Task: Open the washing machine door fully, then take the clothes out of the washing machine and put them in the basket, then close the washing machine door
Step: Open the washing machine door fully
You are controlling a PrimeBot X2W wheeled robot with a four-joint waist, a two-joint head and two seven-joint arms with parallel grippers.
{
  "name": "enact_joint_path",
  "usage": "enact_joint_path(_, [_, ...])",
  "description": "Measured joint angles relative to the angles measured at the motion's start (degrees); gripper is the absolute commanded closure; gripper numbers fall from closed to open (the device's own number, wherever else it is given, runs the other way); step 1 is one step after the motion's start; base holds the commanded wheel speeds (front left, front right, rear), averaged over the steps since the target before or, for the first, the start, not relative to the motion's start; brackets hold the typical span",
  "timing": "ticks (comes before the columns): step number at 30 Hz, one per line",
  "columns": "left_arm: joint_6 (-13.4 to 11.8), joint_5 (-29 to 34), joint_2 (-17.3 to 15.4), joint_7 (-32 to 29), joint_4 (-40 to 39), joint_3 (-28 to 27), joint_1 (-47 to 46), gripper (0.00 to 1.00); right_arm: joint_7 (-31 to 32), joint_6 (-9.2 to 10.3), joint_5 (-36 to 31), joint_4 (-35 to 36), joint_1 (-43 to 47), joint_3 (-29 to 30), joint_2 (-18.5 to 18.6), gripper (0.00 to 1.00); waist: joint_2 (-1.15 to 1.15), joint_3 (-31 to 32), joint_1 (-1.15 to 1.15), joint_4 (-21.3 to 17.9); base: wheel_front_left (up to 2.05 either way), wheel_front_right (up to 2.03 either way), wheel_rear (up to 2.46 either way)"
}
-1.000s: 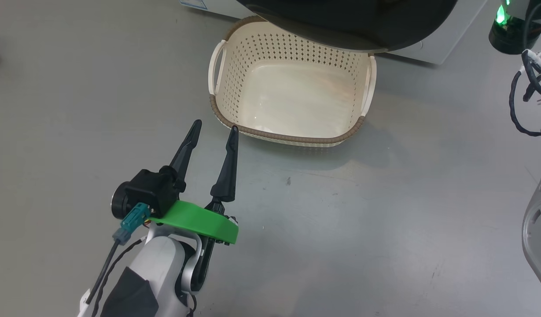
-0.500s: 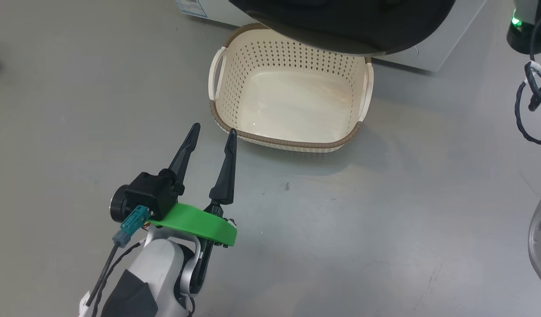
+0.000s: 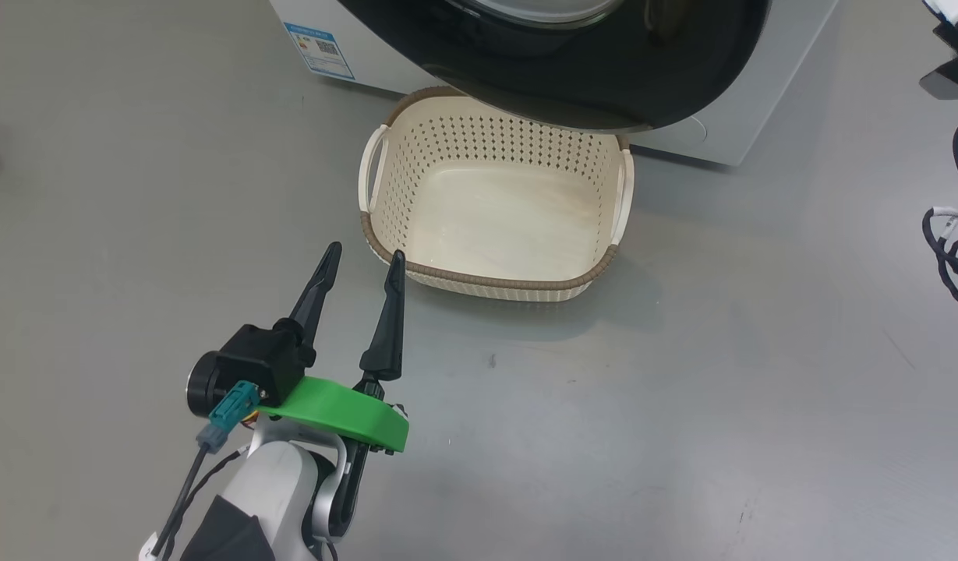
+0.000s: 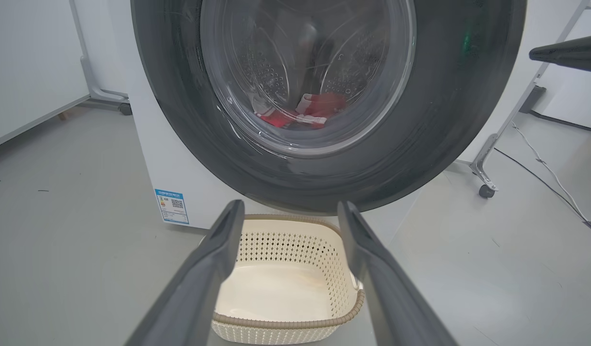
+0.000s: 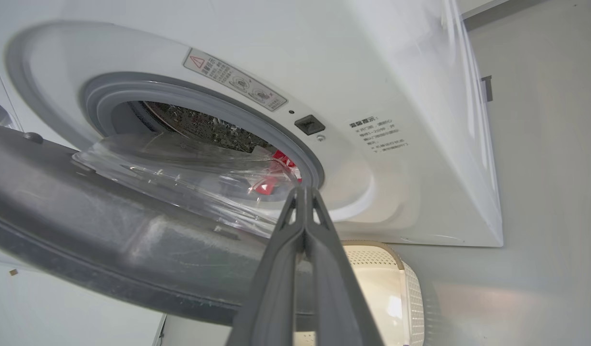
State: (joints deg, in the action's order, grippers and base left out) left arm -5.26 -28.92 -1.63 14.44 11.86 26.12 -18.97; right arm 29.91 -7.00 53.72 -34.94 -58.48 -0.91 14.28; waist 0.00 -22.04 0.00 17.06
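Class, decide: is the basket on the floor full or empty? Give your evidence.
Empty. The basket shows a bare bottom; the red clothes lie inside the washing machine.

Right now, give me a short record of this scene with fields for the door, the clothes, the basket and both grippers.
washing machine door: partly open, not fully; black rim overhangs the basket's far edge
clothes: red, inside the drum, visible through the door glass
basket: empty, on the floor in front of the washing machine
left gripper: open, holding nothing, by the basket's near left corner
right gripper: shut, holding nothing, pointing at the gap behind the door
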Motion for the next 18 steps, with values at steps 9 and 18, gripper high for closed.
enact_joint_path(9, [0.00,0.92,-0.08,0.00,0.24,-2.38,1.74,0.00,-12.78,0.01,-9.38,7.97,7.05,-7.45,1.99,1.00,0.00,2.91,0.00,-1.84,0.00,0.00,0.00])
enact_joint_path(18, [-0.01,2.83,-0.09,0.00,-0.13,-7.27,1.87,0.00,-24.42,0.01,-16.21,14.29,15.71,-14.60,3.21,0.00,0.00,3.87,0.00,-4.29,0.00,0.00,0.00])
